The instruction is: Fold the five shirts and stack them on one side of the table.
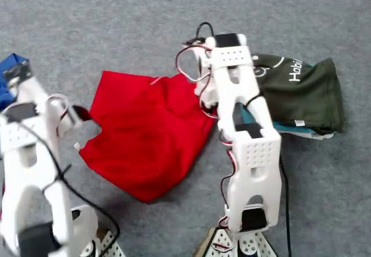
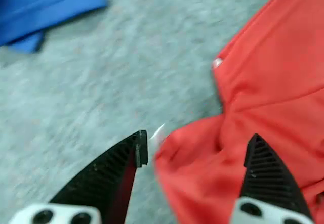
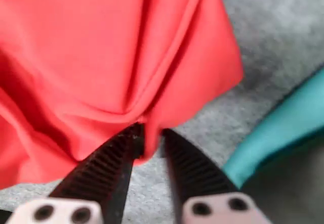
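At the centre of the table [image 1: 116, 31], the red shirt [image 1: 145, 135] is lying with its long axis slanting from far edge to near edge. The right gripper [image 3: 149, 133] is pinching its right side. The left gripper [image 2: 198, 140] is gaping around its left edge. Folding it seems to be starting, and next the left jaws need to be closing.

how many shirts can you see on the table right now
5: a red shirt spread mid-table, a blue shirt at the high view's left edge, and a dark green shirt stacked on a teal shirt and a white shirt at its right. More may be hidden under that stack.
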